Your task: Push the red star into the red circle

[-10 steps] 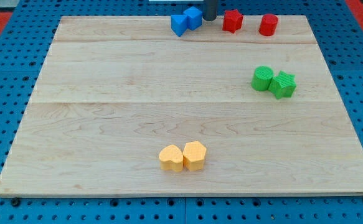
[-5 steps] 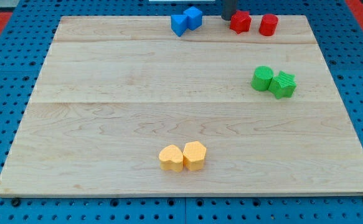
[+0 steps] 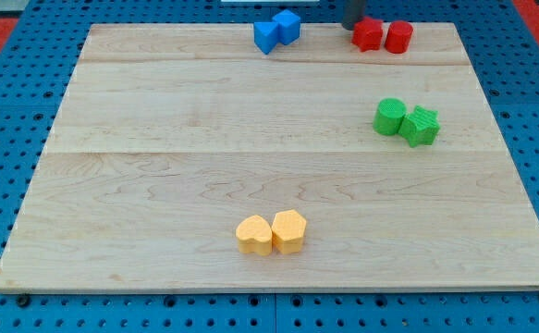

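Note:
The red star [image 3: 368, 35] lies near the board's top edge, right of centre. The red circle [image 3: 398, 37] stands just to its right, touching it or nearly so. My tip [image 3: 353, 26] is a dark rod coming down from the view's top edge. It sits against the star's upper left side.
Two blue blocks [image 3: 277, 30] sit together at the top, left of the tip. A green circle [image 3: 389, 117] and a green star [image 3: 421, 126] touch at the right. Two yellow blocks [image 3: 271, 232] sit together near the bottom. The wooden board [image 3: 158, 166] rests on a blue pegboard.
My tip has moved right along the top edge, from beside the blue blocks to the red star. The star slid right with it and closed the gap to the red circle.

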